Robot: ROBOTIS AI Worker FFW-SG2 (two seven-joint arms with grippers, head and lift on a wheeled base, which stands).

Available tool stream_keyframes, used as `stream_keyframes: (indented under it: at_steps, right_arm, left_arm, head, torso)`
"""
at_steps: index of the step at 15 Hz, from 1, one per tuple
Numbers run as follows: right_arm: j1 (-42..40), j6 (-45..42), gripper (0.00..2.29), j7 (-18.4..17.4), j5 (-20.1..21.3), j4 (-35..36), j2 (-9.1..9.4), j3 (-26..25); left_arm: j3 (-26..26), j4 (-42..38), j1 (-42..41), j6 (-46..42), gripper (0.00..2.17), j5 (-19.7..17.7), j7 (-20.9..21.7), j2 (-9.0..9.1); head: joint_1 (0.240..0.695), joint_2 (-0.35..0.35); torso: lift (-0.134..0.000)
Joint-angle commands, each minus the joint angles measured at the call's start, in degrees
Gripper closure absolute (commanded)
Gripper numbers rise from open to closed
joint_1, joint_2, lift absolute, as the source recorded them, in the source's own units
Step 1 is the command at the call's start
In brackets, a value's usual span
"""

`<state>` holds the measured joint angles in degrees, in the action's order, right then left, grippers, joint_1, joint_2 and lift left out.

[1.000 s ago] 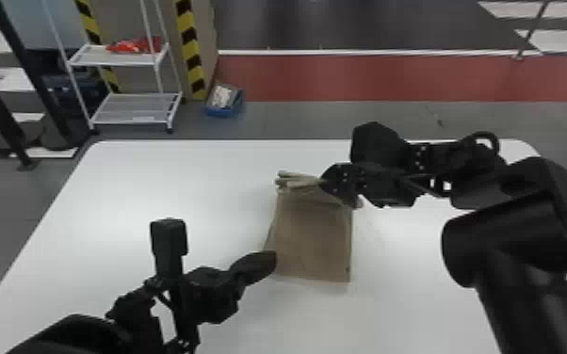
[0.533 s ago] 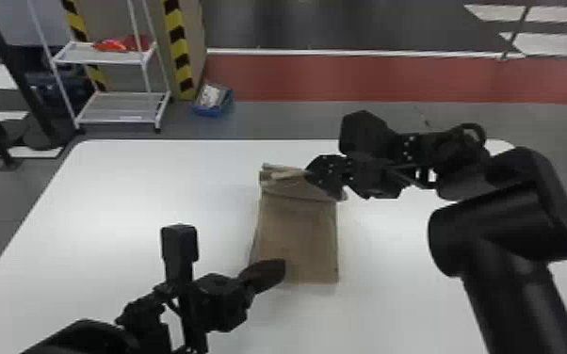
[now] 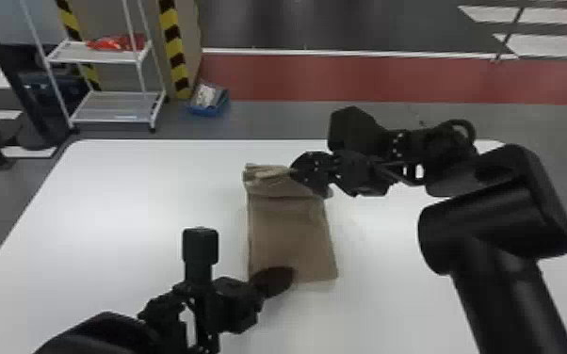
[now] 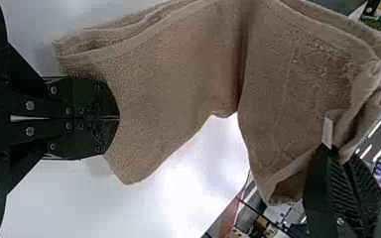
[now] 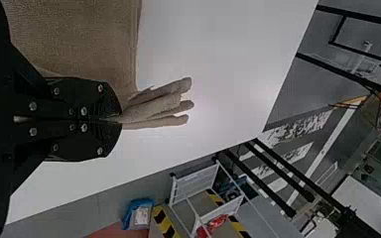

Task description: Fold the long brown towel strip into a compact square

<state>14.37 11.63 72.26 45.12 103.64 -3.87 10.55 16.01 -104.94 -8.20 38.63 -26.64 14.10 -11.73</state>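
In the head view the towel (image 3: 289, 235) reaches toward the worktop's (image 3: 132, 212) far edge, between left gripper (image 3: 285, 278) and right gripper (image 3: 296, 173). Left wrist view — fingers (image 4: 92, 99) together over towel; right wrist view — fingers (image 5: 94, 101) clamped on its layers.

Arms and grippers: black finish.
Right arm (image 3: 499, 221): smooth cylindrical sleeve, angular housing with sharp edges, faceted block, looped black cable (image 3: 470, 134), small pale dots on the bracketry. Left arm (image 3: 103, 334): rounded cover, black square-cornered block (image 3: 200, 247) on a narrower post. Left gripper (image 3: 280, 281) and right gripper (image 3: 302, 170): flat, round-tipped plates bearing silver screw heads (image 4: 30, 105); on the latter, dark ribbed inner pads (image 4: 341, 184) noted.
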Motion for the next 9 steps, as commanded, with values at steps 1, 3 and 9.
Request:
stream_keyframes:
  at_steps: [1, 3, 9]
  right_arm:
    - [0.22, 0.11, 1.66, 0.25, -1.0, 0.86, -0.17, -0.01]
    - [-0.66, 0.46, 1.66, 1.92, -2.23, 2.53, -0.79, -0.27]
    - [-6.29, -0.77, 1.66, 3.41, -2.41, 4.46, -3.16, -0.45]
  left_arm:
    - [0.6, 1.49, 1.17, 0.0, 1.8, 0.1, -0.57, 0.13]
    - [0.69, 2.28, 1.87, 0.0, 1.8, 0.45, -0.83, 0.31]
    - [0.6, 3.34, 2.84, -0.17, 1.8, 0.54, -0.92, 0.83]
  head:
    - [0.695, -0.024]
    - [0.695, -0.021]
    - [0.695, -0.031]
  torso:
    - [-0.124]
    - [-0.124]
    - [-0.124]
